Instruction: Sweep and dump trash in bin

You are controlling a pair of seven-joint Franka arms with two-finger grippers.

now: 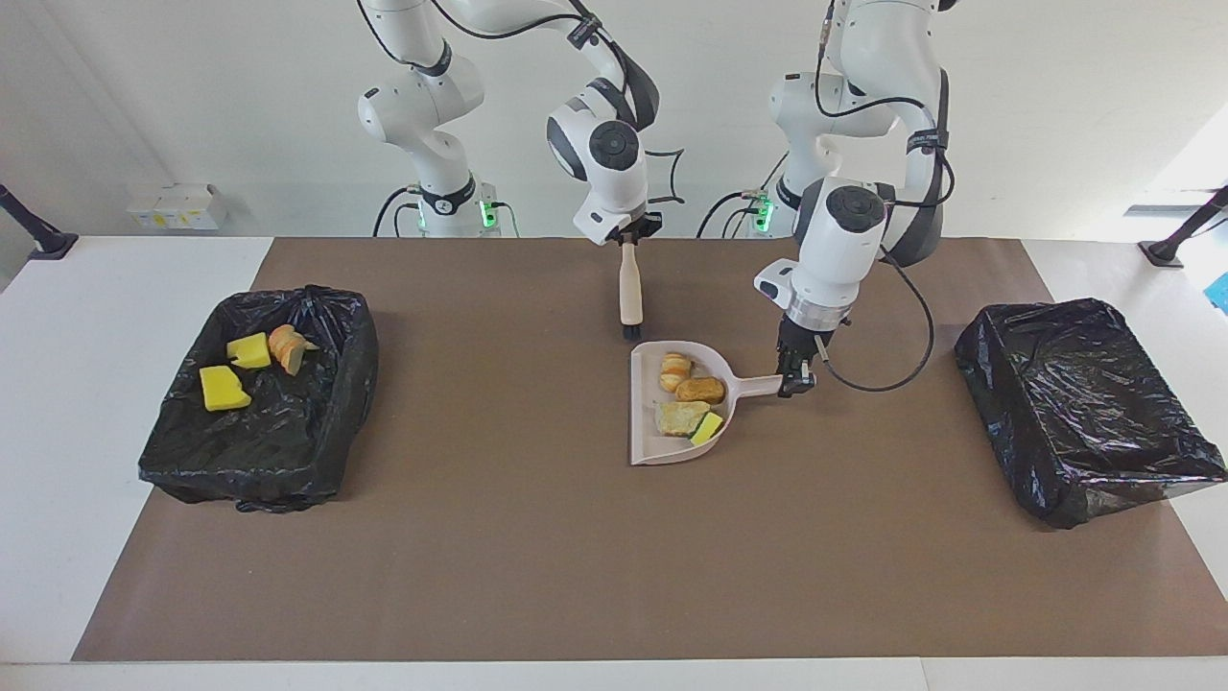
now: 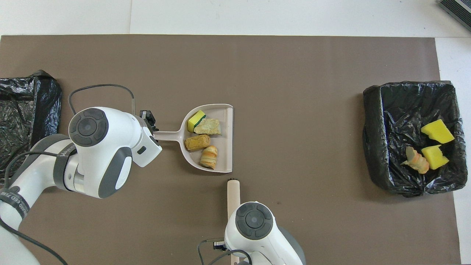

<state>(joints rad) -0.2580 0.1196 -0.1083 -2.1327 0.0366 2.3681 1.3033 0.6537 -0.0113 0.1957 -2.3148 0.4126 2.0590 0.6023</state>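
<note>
Black fingertips of the left gripper [image 1: 795,381] sit at the end of the beige dustpan's [image 1: 645,437] handle; whether they clamp it I cannot tell. Four pieces of trash [image 1: 687,401] lie in the pan. The right gripper [image 1: 628,233] is clamped on a wooden brush [image 1: 630,290], hanging bristles-down just by the pan. Three more scraps [image 1: 251,365] lie in the black-lined bin [image 1: 326,451] toward the right arm's end; a second bin [image 1: 1084,422] sits toward the left arm's end.

We saw the left end effector [image 2: 151,125] at the dustpan [image 2: 224,140] handle; four scraps of trash [image 2: 198,142] lay in the pan just past it. The brush [image 2: 233,195] handle projected from the right arm.
</note>
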